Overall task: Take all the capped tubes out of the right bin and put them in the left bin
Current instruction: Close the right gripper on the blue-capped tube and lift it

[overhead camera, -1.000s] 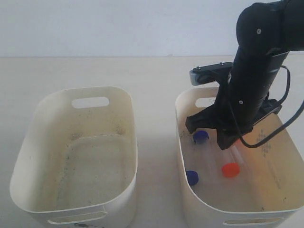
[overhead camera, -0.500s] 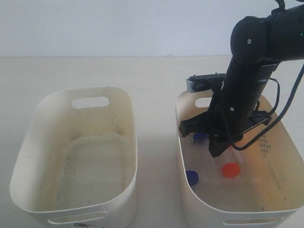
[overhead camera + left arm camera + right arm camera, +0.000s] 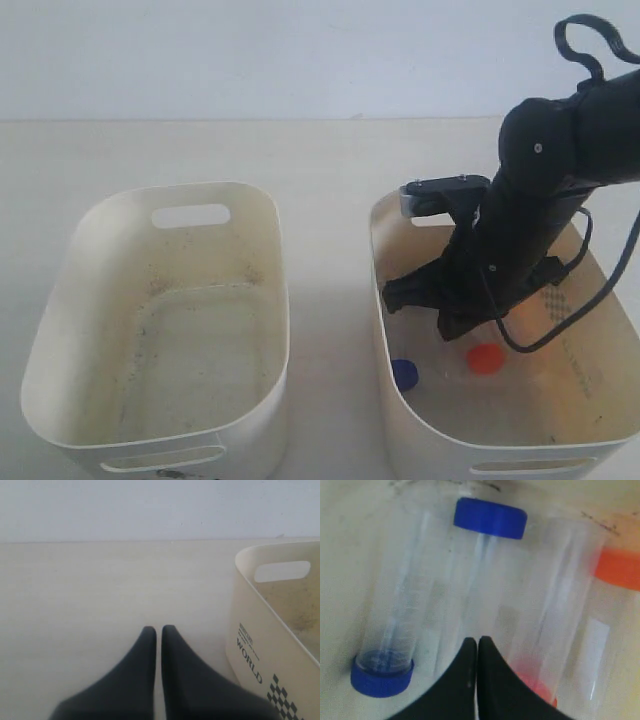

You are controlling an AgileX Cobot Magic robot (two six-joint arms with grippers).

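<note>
The right bin (image 3: pixel 392 412) holds several capped tubes. My right gripper (image 3: pixel 452 318) reaches down inside it, and a blue cap (image 3: pixel 404 373) and an orange cap (image 3: pixel 485 358) show beside the arm. In the right wrist view the right gripper (image 3: pixel 478 641) is shut and empty. Its tips rest over clear tubes lying side by side: one blue cap (image 3: pixel 382 675) near, another blue cap (image 3: pixel 490 517) far, an orange cap (image 3: pixel 620 569) to the side, and a second orange cap (image 3: pixel 536 685) partly under a finger. The left bin (image 3: pixel 276 300) holds no tubes. The left gripper (image 3: pixel 156 629) is shut over bare table.
The two cream bins stand side by side on a pale table, with a gap of table (image 3: pixel 330 330) between them. The left bin's outer wall (image 3: pixel 260 645), printed "WORLD", is close beside my left gripper. A white wall rises behind the table.
My right arm has sunk lower into the right bin and swung slightly, now hiding the far blue cap in the exterior view. The gripper stayed shut; the tubes have not visibly moved.
</note>
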